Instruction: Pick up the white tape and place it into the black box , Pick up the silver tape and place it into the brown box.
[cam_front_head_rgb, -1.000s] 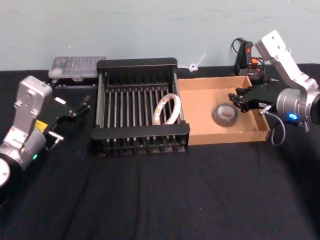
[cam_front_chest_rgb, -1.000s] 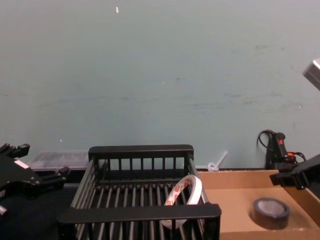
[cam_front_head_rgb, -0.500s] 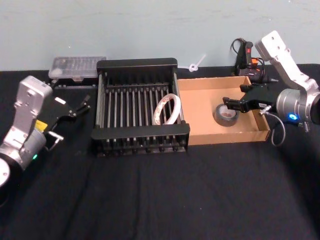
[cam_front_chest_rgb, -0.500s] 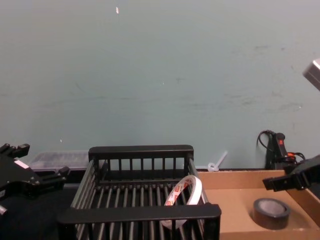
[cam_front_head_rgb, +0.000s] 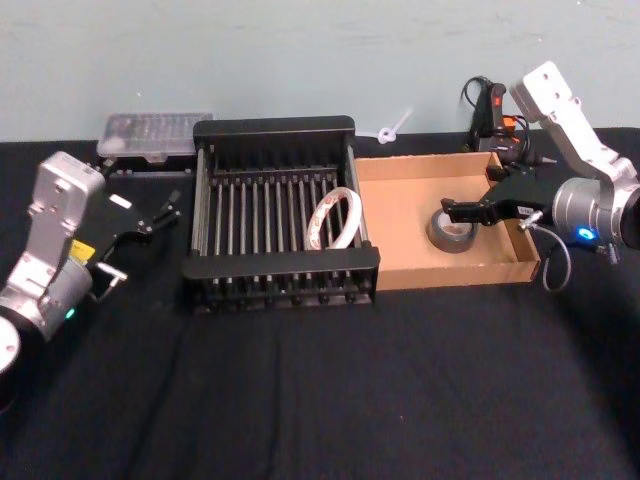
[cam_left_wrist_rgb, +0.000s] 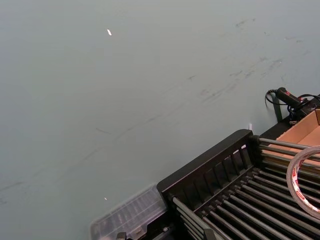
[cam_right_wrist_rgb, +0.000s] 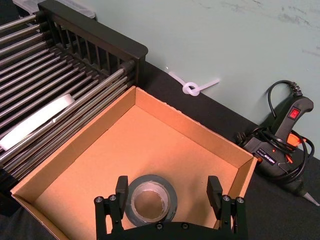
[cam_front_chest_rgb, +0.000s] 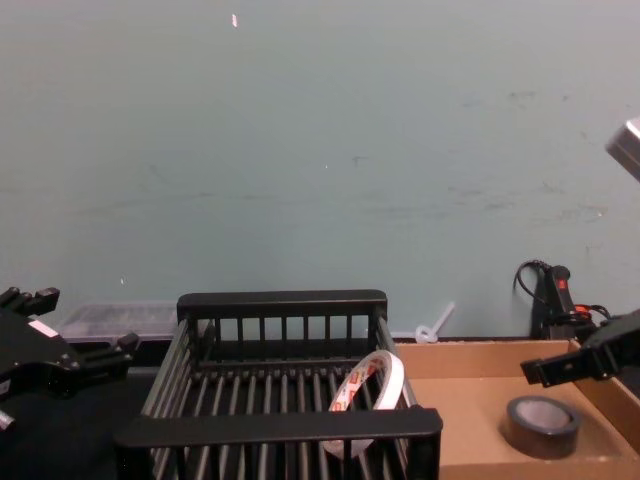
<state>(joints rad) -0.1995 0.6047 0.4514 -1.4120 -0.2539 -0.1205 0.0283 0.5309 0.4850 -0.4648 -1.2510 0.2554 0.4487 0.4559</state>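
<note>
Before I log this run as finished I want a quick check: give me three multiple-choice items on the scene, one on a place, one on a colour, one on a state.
1. Where does the silver tape lie?
A. on the black cloth
B. in the brown box
C. in the black box

2. What colour is the print inside the white tape?
A. red
B. green
C. blue

3. How is the right hand?
A. shut on the silver tape
B. open over the silver tape
C. shut on the white tape

Answers:
1. B, it lies flat on the cardboard floor.
2. A, red marks line its core.
3. B, its fingers stand apart on either side of the roll.
</note>
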